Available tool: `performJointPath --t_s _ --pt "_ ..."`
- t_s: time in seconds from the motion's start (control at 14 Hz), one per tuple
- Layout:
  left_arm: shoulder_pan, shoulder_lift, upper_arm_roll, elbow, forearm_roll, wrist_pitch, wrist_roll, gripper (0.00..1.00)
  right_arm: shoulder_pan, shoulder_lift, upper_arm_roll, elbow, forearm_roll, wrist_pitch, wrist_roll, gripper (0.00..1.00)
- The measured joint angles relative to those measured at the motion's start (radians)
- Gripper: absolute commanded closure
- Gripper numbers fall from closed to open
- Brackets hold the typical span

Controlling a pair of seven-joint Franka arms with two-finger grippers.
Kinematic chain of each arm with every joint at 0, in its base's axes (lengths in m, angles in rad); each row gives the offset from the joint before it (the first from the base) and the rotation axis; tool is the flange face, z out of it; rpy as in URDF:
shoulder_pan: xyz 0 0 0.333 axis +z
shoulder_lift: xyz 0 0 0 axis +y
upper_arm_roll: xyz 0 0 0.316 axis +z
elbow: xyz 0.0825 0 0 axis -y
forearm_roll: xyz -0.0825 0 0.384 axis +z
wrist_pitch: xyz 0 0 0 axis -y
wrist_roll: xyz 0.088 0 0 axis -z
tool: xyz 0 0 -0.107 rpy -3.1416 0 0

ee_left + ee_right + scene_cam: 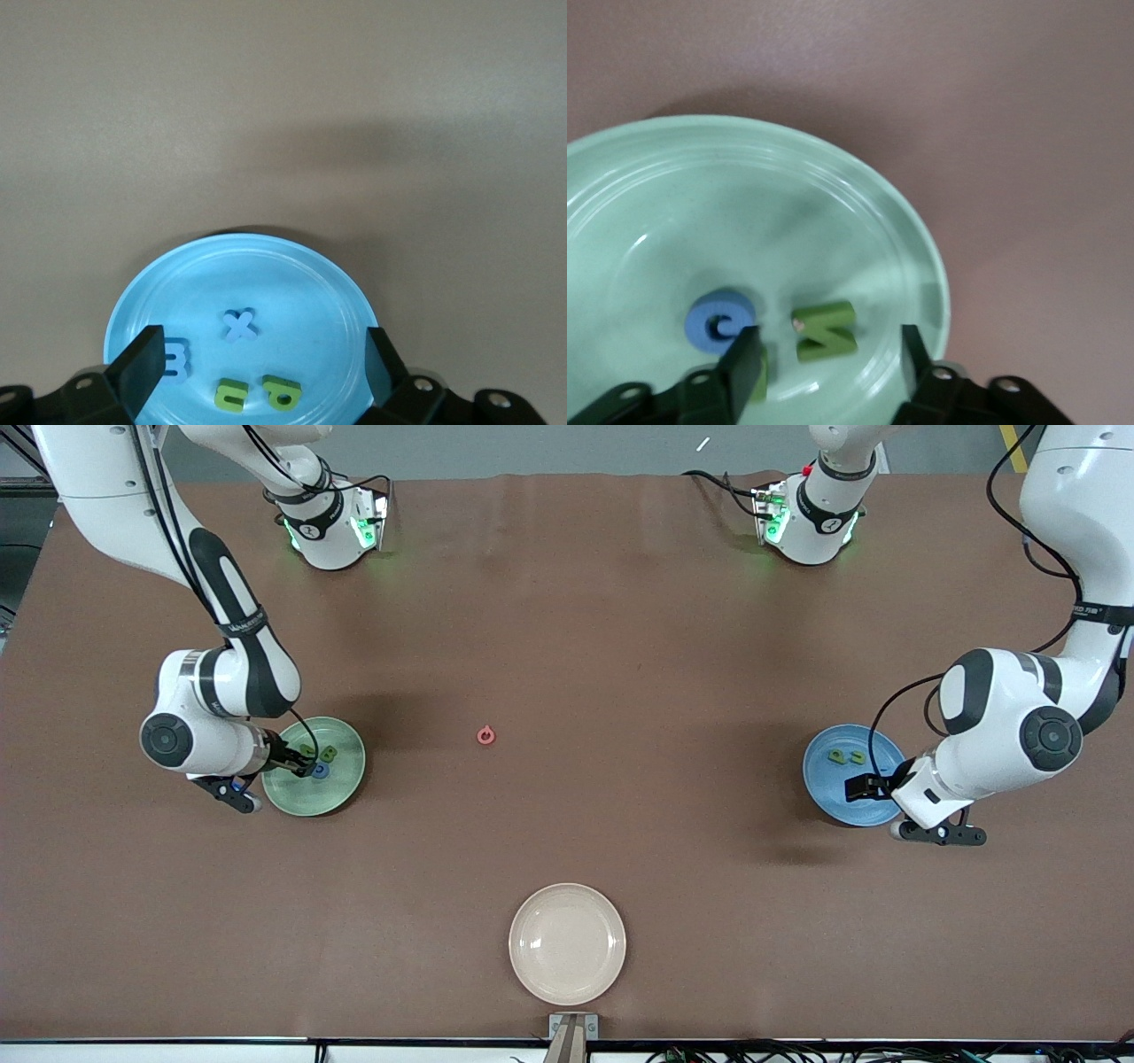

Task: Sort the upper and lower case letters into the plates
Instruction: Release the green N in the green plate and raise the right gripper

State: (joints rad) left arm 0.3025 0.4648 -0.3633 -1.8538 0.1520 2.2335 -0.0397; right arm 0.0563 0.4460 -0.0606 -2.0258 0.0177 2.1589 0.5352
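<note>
The mint green plate [344, 786] lies toward the right arm's end of the table. It holds two green letters [329, 754] and a blue letter [321, 771]. My right gripper [297, 766] hangs open and empty just over them. In the right wrist view, a green letter [824, 330] lies between its fingers [740, 367], next to the blue one [719, 322]. The sky blue plate [824, 784] lies toward the left arm's end. My left gripper [864, 786] is open and empty over it, above two blue letters [239, 326] and two green ones [232, 394]. A red letter [485, 735] lies alone mid-table.
A cream-beige plate [567, 943] with nothing on it sits near the table edge closest to the front camera. The two arm bases [332, 522] stand along the edge farthest from that camera.
</note>
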Motion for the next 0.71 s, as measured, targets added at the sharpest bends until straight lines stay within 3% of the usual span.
performJointPath --t_s 0.14,0.21,0.5,0.71 --pt "-0.164 -0.022 0.154 0.000 -0.056 -0.002 0.008 0.01 -0.005 -0.006 0.000 0.088 0.001 -0.126 0.002 0.00" --pt "-0.209 -0.026 0.192 0.000 -0.072 -0.002 0.008 0.01 -0.005 -0.009 0.003 0.121 0.005 -0.169 0.011 0.00" --pt "-0.230 -0.029 0.215 0.000 -0.088 -0.002 0.008 0.01 0.046 -0.023 0.043 0.149 0.135 -0.216 0.121 0.00" --pt "-0.219 -0.033 0.218 0.001 -0.088 -0.002 0.009 0.01 0.161 -0.023 0.051 0.150 0.166 -0.179 0.302 0.00"
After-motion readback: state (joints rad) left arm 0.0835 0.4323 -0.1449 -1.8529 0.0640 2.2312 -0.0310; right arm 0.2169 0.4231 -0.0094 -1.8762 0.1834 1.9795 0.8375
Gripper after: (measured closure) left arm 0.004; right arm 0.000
